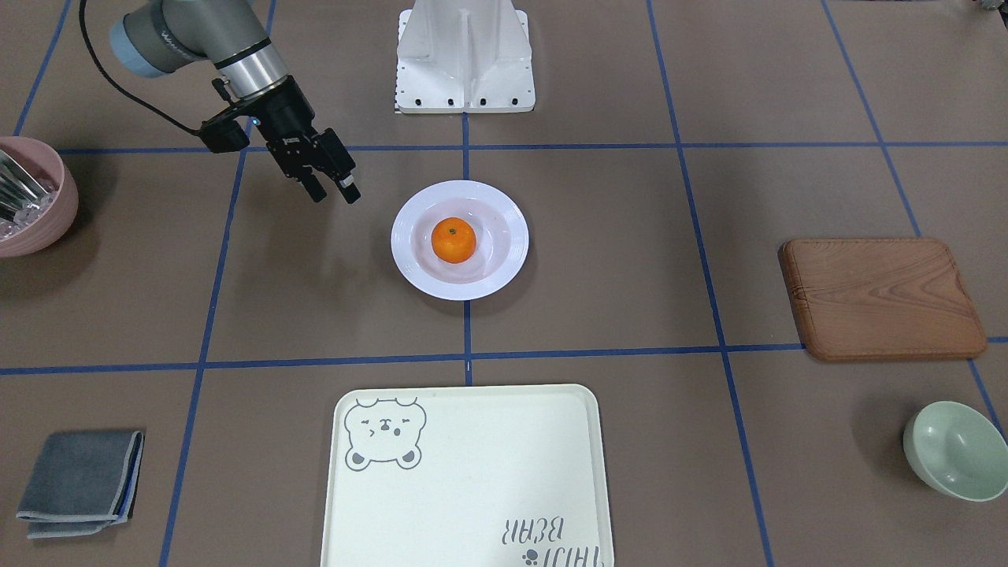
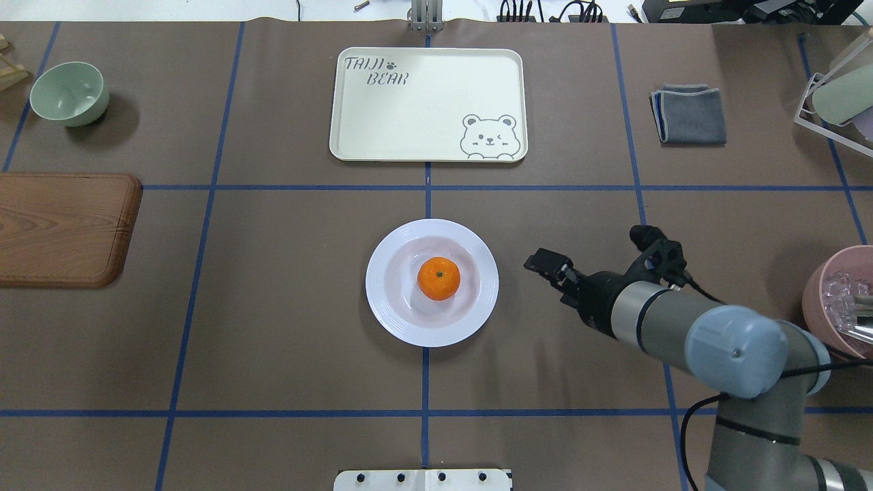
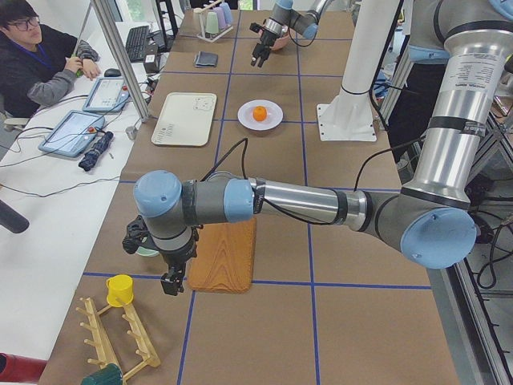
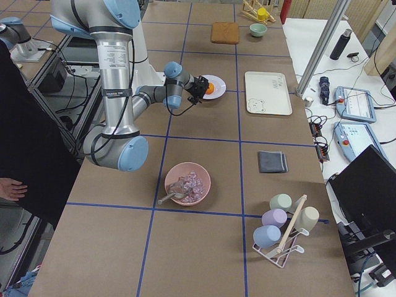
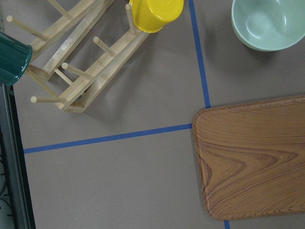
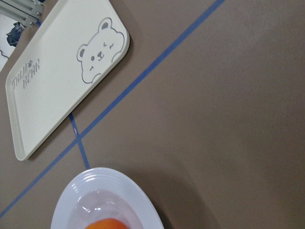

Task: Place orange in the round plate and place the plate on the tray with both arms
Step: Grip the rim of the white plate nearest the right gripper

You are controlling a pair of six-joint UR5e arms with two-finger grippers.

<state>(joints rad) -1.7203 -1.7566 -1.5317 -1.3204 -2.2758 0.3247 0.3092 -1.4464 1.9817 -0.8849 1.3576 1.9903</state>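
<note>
The orange (image 1: pixel 453 240) rests in the middle of the white round plate (image 1: pixel 409 264), which stands on the table's centre. The cream bear tray (image 1: pixel 472 488) lies beyond the plate, bare, a tape line between them. My right gripper (image 1: pixel 336 195) hovers open and holds nothing, a short way off the plate's rim on the robot's right; its wrist view catches the plate (image 6: pixel 81 191), a sliver of orange (image 6: pixel 107 224) and the tray (image 6: pixel 52 90). My left gripper (image 3: pixel 172 282) hangs far off by the wooden board; whether it is open or shut I cannot tell.
A wooden board (image 1: pixel 882 299) and mint bowl (image 1: pixel 957 449) lie on the robot's left. A pink bowl (image 1: pixel 31 197) with ice and a folded grey cloth (image 1: pixel 79 480) lie on its right. A wooden rack (image 5: pixel 81 62) carries a yellow cup. A person (image 3: pixel 32 56) sits beside the table.
</note>
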